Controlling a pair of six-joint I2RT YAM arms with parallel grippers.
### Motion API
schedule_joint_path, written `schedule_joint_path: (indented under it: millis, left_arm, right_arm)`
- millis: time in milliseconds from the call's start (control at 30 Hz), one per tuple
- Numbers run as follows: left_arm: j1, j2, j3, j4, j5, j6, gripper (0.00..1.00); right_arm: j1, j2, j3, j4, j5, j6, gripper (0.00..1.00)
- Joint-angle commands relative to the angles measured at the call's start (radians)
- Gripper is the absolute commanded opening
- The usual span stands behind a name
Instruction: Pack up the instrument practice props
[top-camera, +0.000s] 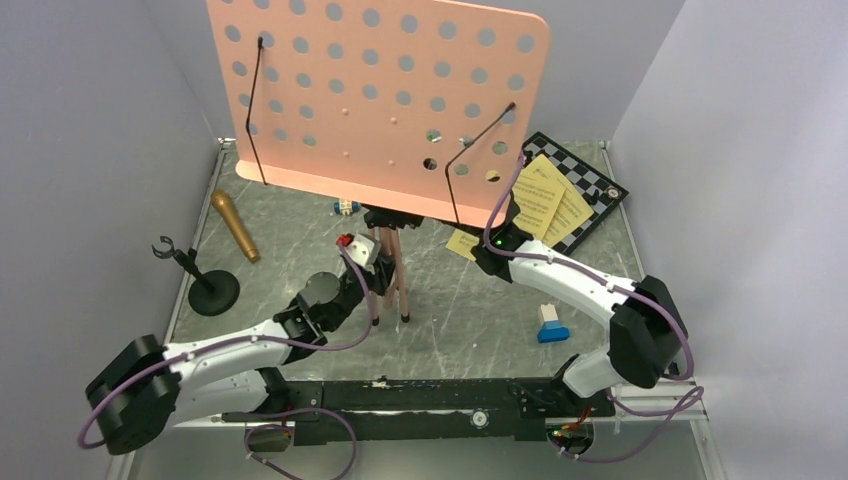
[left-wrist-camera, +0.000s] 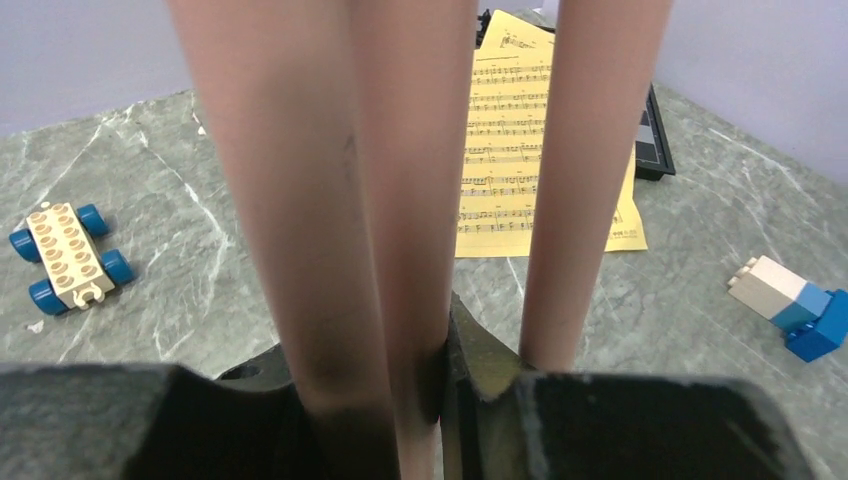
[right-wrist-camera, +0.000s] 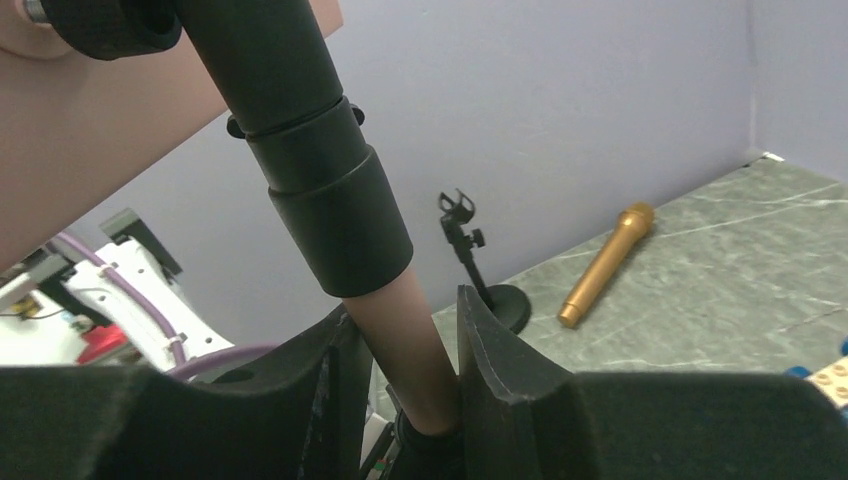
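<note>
Grey tabletop: both jaws (narrowly parted) clamp the pink music stand.

A grey, marble-patterned bench carries everything. Near its left edge a microphone lies flat, and just nearer stands a mic stand on its round black base, apart from the microphone. Around the middle the music stand stands upright with its pink legs reaching down to the bench. In the far right corner a chessboard lies flat with yellow pages overlapping on it. Another yellow sheet lies on the bench beside the board. A small toy car sits behind the music stand, and a blue-and-white brick toy sits toward the near right.
</note>
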Motion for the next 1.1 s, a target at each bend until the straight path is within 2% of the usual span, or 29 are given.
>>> schedule_joint_path:
  millis: [0,233,333,533,667,767,933,1067]
  left_arm:
    - [0.019,-0.153,0.106,-0.083,-0.061,-0.041,0.0]
    - [0.016,-0.275,0.151,-0.389,-0.022,-0.198,0.0]
    - [0.015,-0.28,0.135,-0.428,-0.006,-0.268,0.0]
    - [0.013,-0.222,0.12,-0.464,-0.001,-0.39,0.0]
    - [0.014,-0.16,0.174,-0.551,-0.002,-0.468,0.0]
    - [0.014,-0.113,0.19,-0.563,0.012,-0.519,0.0]
    - [0.013,-0.03,0.179,-0.55,0.013,-0.575,0.0]
    - [0.013,0.051,0.123,-0.459,0.008,-0.618,0.0]
  right_arm:
    - [0.002,0.022,0.132,-0.019,-0.035,0.261,0.0]
    - [-0.035,0.108,0.177,0.049,-0.097,0.47,0.0]
    - [-0.082,0.148,0.149,0.107,-0.112,0.581,0.0]
    - [-0.138,0.198,0.141,0.084,-0.162,0.614,0.0]
    - [-0.186,0.287,0.14,0.211,-0.246,0.765,0.0]
    - [-0.221,0.345,0.123,0.312,-0.263,0.871,0.0]
    - [-0.231,0.386,0.111,0.279,-0.254,0.836,0.0]
    - [-0.239,0.417,0.097,0.254,-0.255,0.812,0.0]
